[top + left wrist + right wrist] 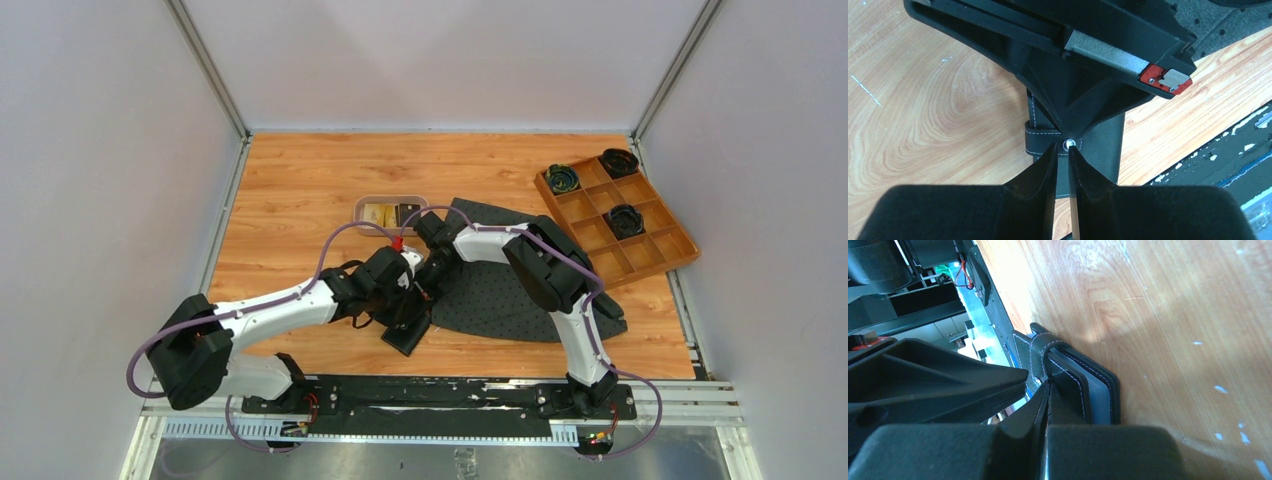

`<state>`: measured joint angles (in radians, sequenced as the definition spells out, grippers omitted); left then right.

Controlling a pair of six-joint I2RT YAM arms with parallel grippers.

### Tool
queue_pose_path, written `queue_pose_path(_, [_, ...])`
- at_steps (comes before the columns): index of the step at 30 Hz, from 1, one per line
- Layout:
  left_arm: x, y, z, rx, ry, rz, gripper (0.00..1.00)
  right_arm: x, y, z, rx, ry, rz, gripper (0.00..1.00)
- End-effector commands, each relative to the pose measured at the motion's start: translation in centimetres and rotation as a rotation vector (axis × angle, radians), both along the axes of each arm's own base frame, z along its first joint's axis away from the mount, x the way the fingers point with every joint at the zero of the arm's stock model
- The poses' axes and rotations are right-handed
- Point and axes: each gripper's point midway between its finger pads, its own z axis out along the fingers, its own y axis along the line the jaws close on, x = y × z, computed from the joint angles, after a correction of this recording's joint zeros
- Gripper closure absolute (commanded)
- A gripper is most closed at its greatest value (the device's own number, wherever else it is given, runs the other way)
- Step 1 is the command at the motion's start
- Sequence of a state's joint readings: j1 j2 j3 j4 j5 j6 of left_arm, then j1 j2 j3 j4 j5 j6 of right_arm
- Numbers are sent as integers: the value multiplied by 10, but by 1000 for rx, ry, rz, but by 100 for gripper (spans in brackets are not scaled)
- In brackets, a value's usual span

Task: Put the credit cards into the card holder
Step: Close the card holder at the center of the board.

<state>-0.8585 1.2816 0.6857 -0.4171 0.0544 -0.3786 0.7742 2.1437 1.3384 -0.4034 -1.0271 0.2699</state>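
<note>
- Top: L gripper (408,305) & R gripper (428,284) meet tip to tip over the black card holder (407,338). It lies on the wood table (300,180) nr the front edge, just beside the dark mat (500,295). Credit cards (380,214) sit in the pinkish tray (362,205) further back.
- L wrist: L jaws nearly together w/ a narrow gap, tips not clamped, by the silver snap (1068,144) on the holder's tab.
- R wrist: R jaws fully closed, tips against the tab (1040,347). Can't tell if anything is pinched.

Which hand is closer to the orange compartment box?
The right hand, narrowly. Both meet at the card holder, well left of the orange box; the right hand reaches in from the box's side, the left hand from the far side.
</note>
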Motion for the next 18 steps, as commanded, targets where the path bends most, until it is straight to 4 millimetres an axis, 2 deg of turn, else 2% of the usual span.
queue_pose_path(1, [6,-5,3,20,-26,16,82,-10,-9,-31,-108,-43,24,100])
queue_pose_path(18, [-1,-4,-9,62,13,6,85,-9,-9,-31,-107,-44,24,100])
